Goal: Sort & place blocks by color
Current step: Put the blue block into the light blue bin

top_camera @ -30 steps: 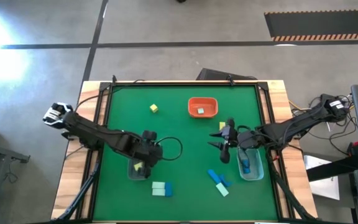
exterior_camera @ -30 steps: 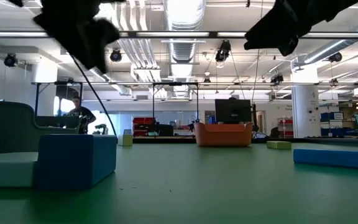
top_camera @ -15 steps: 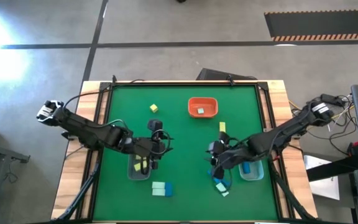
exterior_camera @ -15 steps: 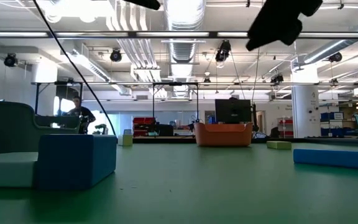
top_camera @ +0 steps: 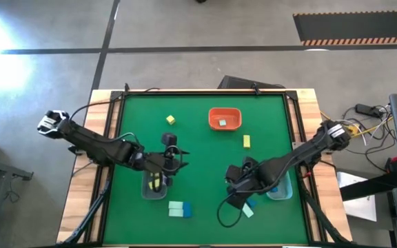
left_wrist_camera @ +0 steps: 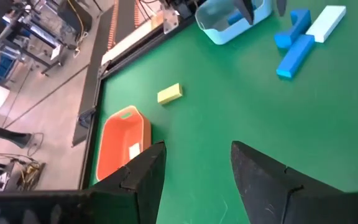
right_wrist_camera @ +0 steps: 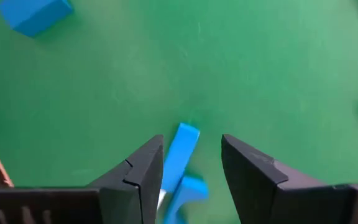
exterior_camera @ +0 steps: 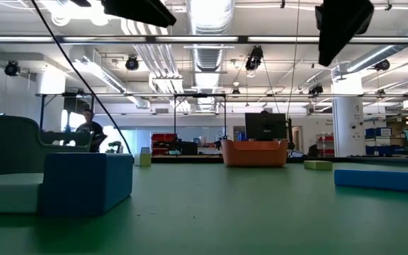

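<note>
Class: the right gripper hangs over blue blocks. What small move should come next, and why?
Probably straight down, then close. The right gripper is open with a blue block lined up between its fingers, not yet touched. The bin holding blue sits just beside.

My arms are both dark, nearly black, long and skinny with chunky joints. The left arm (top_camera: 105, 146) has a whitish cap at its outer end; black cables loop off both. The right arm (top_camera: 298, 155) is the same build. My fingers (left_wrist_camera: 143, 174) are matte black wedges with angled, faceted tips.
</note>
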Action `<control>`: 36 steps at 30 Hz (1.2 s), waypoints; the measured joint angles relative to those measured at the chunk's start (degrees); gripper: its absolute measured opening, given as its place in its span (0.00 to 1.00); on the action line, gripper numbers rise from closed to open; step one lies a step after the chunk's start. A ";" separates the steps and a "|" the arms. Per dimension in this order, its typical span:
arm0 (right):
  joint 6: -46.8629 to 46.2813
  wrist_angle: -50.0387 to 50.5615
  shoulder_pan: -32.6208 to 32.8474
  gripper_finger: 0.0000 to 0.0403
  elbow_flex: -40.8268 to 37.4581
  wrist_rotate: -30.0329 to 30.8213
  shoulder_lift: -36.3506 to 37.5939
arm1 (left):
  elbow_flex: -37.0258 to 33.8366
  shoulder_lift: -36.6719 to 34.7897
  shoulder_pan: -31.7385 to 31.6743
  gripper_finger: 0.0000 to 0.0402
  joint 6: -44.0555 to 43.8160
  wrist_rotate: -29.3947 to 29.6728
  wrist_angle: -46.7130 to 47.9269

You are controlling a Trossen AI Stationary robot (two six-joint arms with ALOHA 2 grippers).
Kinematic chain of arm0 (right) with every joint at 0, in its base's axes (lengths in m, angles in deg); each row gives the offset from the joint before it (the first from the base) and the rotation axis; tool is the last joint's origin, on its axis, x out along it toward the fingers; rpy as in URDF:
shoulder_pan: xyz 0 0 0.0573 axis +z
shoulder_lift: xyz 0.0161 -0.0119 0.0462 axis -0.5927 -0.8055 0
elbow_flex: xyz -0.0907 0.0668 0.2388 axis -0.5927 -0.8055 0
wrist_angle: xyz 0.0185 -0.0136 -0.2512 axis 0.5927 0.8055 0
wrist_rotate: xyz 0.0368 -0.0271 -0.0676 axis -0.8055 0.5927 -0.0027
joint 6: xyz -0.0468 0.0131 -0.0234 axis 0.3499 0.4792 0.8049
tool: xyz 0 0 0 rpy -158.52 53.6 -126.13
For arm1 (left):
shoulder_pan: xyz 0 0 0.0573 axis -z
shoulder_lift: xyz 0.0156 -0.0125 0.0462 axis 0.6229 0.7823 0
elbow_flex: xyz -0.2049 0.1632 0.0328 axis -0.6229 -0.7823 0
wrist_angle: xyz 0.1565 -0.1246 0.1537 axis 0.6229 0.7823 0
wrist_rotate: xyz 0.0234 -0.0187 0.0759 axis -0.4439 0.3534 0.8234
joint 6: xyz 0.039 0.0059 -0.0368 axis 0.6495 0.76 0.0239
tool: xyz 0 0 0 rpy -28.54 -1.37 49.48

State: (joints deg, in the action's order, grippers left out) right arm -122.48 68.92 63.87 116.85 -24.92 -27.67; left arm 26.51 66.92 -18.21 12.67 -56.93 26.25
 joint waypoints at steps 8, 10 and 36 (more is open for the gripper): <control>-14.63 4.52 -0.02 0.46 2.80 -5.63 -5.05 | -1.42 -2.23 -0.02 0.41 -0.17 0.09 0.07; -16.32 4.54 -0.02 0.49 2.80 -5.94 -6.48 | -2.38 -3.22 -0.02 0.41 0.22 0.10 0.10; -18.44 0.39 -0.07 0.50 2.82 -11.07 -21.75 | -10.12 -16.23 -0.04 0.41 1.20 0.15 -1.53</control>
State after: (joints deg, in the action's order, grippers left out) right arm -140.92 69.30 63.81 119.67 -35.99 -49.42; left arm 16.39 50.69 -18.26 13.87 -56.77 24.71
